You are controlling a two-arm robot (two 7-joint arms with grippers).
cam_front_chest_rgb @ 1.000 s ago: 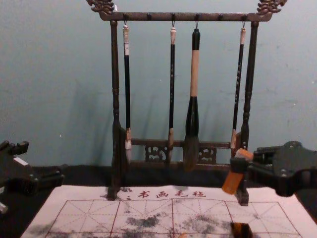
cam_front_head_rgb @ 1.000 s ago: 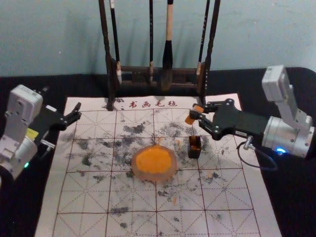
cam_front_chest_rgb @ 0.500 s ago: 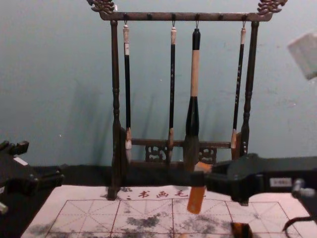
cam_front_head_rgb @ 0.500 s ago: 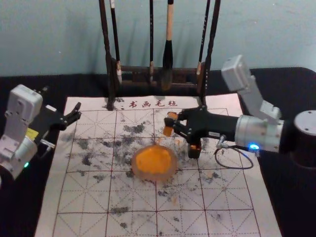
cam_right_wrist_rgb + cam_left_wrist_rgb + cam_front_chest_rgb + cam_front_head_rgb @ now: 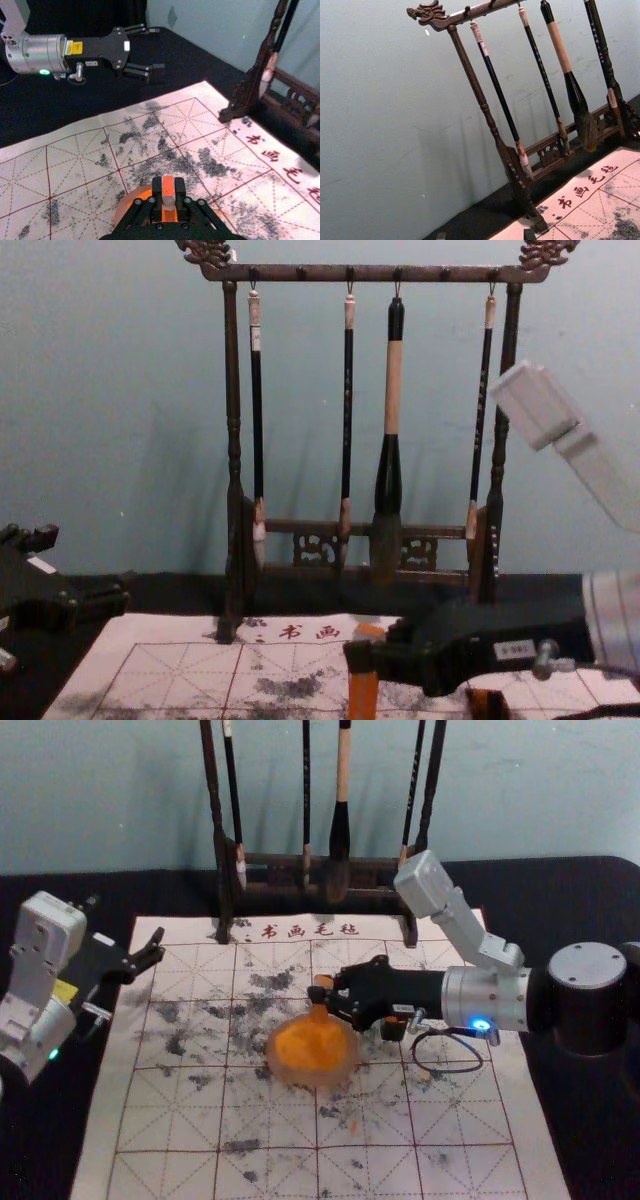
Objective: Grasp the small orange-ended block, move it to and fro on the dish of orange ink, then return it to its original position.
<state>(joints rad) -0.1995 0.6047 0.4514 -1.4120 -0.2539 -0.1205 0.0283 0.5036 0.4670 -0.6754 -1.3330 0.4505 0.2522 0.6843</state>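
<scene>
I see my right claw (image 5: 320,995) above the far edge of the round dish (image 5: 281,1066), reaching in from the right side. It is closed on the small block (image 5: 322,983), one finger pressing on each side. The block stands about upright in the grip, its orange top showing above the fingers and its orange lower part going down toward the orange ink (image 5: 310,1047). Whether this lower end is touching the ink, I cannot tell.

Just beside the dish, on its right, is a small dark box (image 5: 393,1029) with orange inside; the right arm partly covers it.

My left claw (image 5: 83,568) is parked at the left side, over the dark worktop (image 5: 590,900), and its two fingers are well apart, with nothing between them.

The dish and the box are on a white mat (image 5: 270,1175) with red grid lines and grey ink marks. Behind, at the far edge of the mat, stands a dark wooden rack (image 5: 233,390), from which four brushes (image 5: 393,390) are hanging before a pale wall (image 5: 110,390).
</scene>
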